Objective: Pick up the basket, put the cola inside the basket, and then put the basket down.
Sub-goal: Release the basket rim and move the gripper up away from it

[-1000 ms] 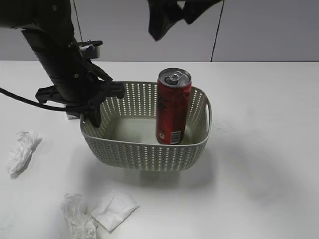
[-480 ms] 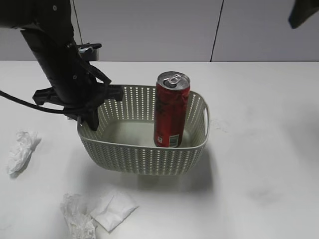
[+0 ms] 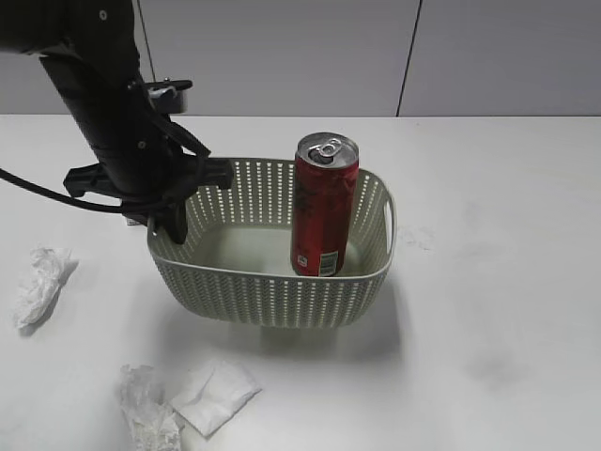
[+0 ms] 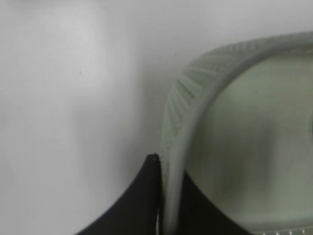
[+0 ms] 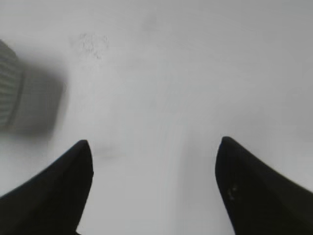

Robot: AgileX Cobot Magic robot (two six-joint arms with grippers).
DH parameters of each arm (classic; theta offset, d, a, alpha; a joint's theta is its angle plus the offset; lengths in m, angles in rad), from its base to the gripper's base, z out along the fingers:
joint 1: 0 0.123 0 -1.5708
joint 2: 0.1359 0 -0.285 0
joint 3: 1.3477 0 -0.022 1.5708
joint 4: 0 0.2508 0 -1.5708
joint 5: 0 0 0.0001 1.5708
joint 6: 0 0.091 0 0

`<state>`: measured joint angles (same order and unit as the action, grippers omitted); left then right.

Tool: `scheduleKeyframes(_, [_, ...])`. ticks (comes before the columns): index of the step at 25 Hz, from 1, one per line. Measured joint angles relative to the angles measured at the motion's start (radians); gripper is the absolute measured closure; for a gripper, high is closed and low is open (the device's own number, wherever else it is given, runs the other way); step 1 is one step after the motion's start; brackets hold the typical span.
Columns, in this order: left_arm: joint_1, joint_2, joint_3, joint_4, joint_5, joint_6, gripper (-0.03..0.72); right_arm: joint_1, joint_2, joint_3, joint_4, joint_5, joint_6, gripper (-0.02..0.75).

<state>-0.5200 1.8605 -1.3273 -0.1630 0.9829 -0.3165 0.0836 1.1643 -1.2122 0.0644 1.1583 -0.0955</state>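
The pale green basket (image 3: 272, 296) is in the middle of the white table. The red cola can (image 3: 324, 207) stands upright inside it, towards its right end. My left gripper (image 3: 174, 225) is shut on the basket's left rim, with one finger outside the wall and one inside. The left wrist view shows the rim (image 4: 195, 93) pinched in that gripper (image 4: 168, 171). A shadow lies under the basket; I cannot tell whether it touches the table. My right gripper (image 5: 154, 147) is open and empty over bare table, with a corner of the basket (image 5: 9, 88) at its left. It is out of the exterior view.
A crumpled white wad (image 3: 38, 282) lies at the left. A crumpled clear wrapper (image 3: 150, 413) and a white tissue (image 3: 221, 395) lie in front of the basket. The grey wall runs behind the table.
The right arm moved away from above the can to the right and left the exterior view. The basket, held by the left gripper, shifted slightly left and down.
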Motion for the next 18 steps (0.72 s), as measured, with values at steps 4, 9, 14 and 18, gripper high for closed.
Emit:
scheduleKeyframes(4, [0.0,0.0,0.0,0.0,0.0,-0.001,0.691,0.0,-0.259,0.244,0.0,-0.09,-0.002,0.146])
scheduleKeyframes(9, [0.0,0.0,0.0,-0.003,-0.005,0.0,0.691,0.0,-0.565,0.513,0.0,-0.186,-0.002,0.146])
scheduleKeyframes(14, [0.0,0.001,0.0,-0.003,-0.021,-0.016,0.691,0.0,-0.833,0.708,0.0,-0.203,-0.002,0.146])
scheduleKeyframes(18, [0.0,0.037,-0.036,-0.003,-0.025,-0.035,0.691,0.0,-0.989,0.786,0.001,-0.205,-0.002,0.146])
